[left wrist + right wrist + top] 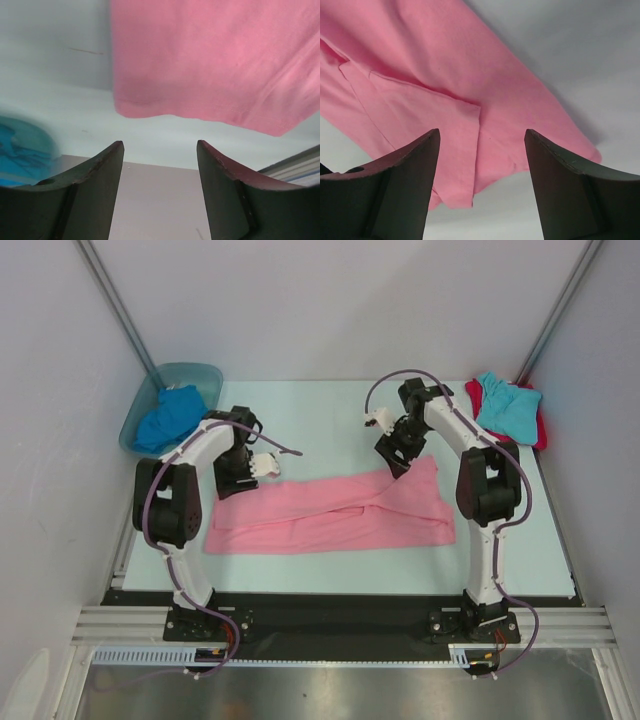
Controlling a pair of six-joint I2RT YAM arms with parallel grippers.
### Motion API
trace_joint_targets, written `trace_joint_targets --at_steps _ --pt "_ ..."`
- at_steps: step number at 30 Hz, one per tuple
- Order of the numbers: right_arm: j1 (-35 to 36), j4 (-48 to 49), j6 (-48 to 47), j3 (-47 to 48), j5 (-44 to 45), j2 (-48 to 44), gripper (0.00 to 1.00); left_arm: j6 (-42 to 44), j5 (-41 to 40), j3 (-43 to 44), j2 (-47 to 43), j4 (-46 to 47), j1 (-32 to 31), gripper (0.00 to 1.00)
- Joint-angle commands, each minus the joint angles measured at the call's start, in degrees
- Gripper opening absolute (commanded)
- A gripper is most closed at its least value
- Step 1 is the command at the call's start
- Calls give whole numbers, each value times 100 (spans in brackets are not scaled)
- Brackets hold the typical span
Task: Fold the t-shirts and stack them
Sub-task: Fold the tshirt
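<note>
Pink t-shirt (330, 520) (215, 60) (445, 90): flat on the bench (330, 420), mid-area, folded lengthwise into a long band running left to right. Right end wider and angled toward the far side; left end squared off. Overlapping layers and a fold edge show on the right half, with shallow creases.

Royal blue t-shirt (168, 418): crumpled heap inside the tub (190, 370), far left corner.

Turquoise t-shirt (508, 405): loosely bunched, far right corner, lying on top of the red t-shirt (541, 432). Only the red shirt's edges show around it.
</note>
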Motion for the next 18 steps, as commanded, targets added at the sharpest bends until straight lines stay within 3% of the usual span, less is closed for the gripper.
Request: trace_joint_targets --at_steps 1,6,18 --pt "-59 241 139 -112 -219 29 74 -360 -98 501 -253 11 -47 66" --pt "-59 522 122 -552 -220 -77 71 -632 -177 502 -297 151 -47 66" --pt "-68 601 131 -640 -254 -42 52 -791 -168 264 -403 248 -47 65"
